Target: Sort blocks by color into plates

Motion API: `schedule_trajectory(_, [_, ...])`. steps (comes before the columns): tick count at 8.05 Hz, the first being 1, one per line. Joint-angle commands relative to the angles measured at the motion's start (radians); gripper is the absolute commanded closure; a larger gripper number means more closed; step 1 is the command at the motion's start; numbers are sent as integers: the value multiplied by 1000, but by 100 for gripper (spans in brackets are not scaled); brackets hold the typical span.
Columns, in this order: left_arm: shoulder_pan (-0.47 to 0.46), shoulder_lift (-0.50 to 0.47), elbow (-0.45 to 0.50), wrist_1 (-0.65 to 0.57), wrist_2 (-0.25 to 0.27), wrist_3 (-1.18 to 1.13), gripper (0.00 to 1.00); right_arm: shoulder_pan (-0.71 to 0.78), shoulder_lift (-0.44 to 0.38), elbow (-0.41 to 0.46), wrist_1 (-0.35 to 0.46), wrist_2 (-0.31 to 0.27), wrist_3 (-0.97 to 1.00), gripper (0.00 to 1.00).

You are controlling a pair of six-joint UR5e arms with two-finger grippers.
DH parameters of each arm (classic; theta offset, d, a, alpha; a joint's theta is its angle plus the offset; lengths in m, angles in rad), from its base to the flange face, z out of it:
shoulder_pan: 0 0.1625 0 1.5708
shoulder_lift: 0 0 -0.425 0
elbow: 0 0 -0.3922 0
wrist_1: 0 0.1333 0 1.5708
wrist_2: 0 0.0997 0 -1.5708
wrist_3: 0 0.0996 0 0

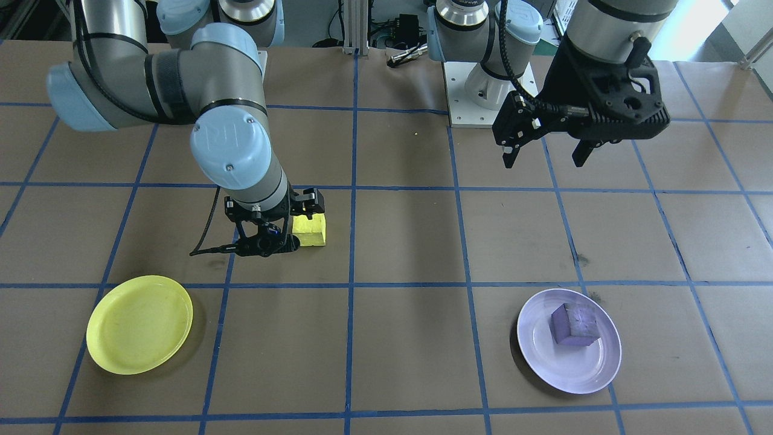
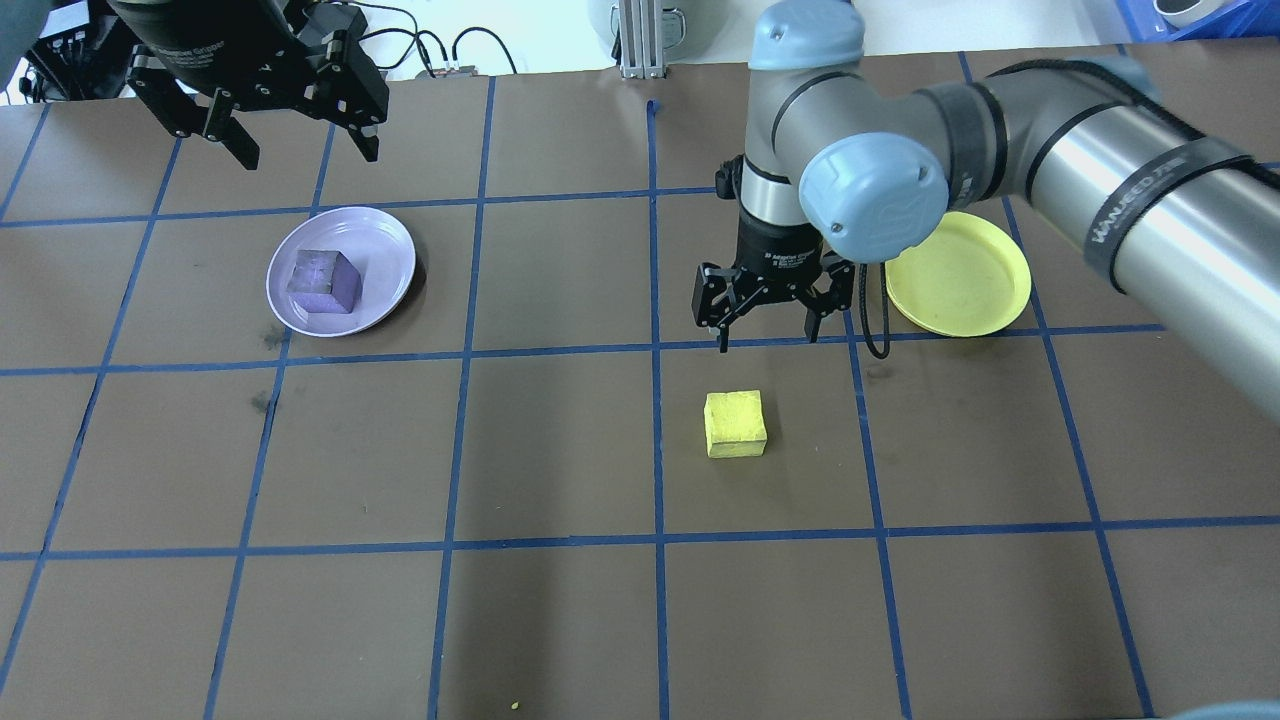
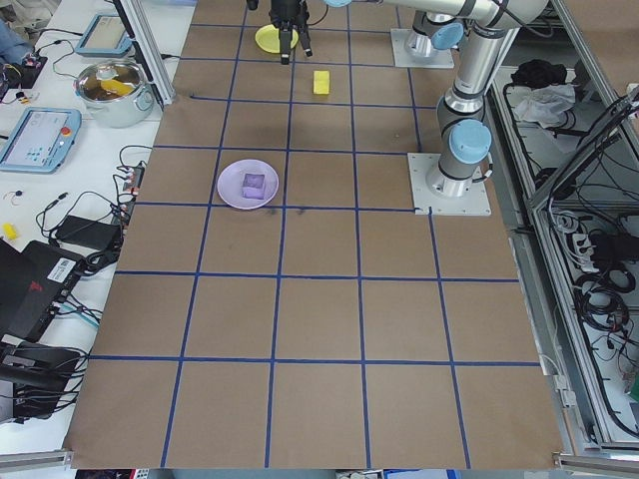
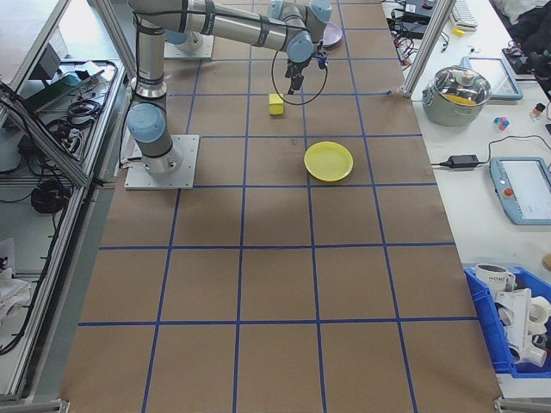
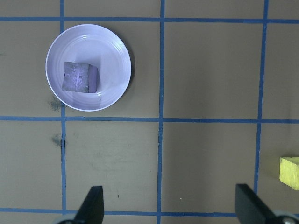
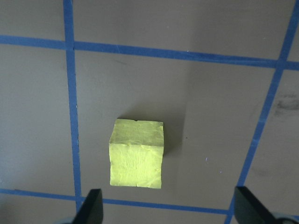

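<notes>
Yellow block (image 2: pixel 735 423) lies unobstructed on table (image 2: pixel 560 450).

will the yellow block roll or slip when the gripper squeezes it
Probably not: the yellow block has flat faces and sits flush on the table, so it should stay put rather than roll. Its rough, worn paint likely grips well. It looks rigid, so the open right gripper shouldn't deform it.

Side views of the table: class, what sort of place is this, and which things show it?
Most likely a robotics lab or test cell. Two grey robot arms are bolted on square metal base plates to a brown paper-covered table with a blue tape grid. Benches alongside carry a handheld control tablet and loose cables.
</notes>
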Motion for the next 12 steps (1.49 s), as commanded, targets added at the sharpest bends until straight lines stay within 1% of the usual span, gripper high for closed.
schedule_trajectory(1, [0, 18, 5, 16, -17, 0, 0, 47, 80, 67, -118, 4, 9, 0])
schedule_trajectory(2, [-3, 30, 4, 14, -27, 0, 0, 54, 100, 67, -151, 13, 18, 0])
schedule_trajectory(3, [-2, 40, 4, 14, -31, 1, 0, 54, 103, 70, -151, 48, 18, 0])
schedule_trajectory(4, [-10, 34, 4, 14, -32, 0, 0, 54, 106, 84, -151, 50, 18, 0])
schedule_trajectory(7, [-11, 63, 1, 22, -31, 1, 0, 55, 100, 138, -156, 37, 18, 0])
schedule_trajectory(8, [-11, 63, 1, 22, -31, 1, 0, 55, 101, 144, -156, 50, 21, 0])
schedule_trajectory(11, [-13, 64, -1, 22, -29, 1, 0, 65, 104, 149, -156, 50, 20, 0])
schedule_trajectory(12, [-14, 64, -2, 22, -29, 1, 0, 65, 100, 162, -185, 41, 18, 6])
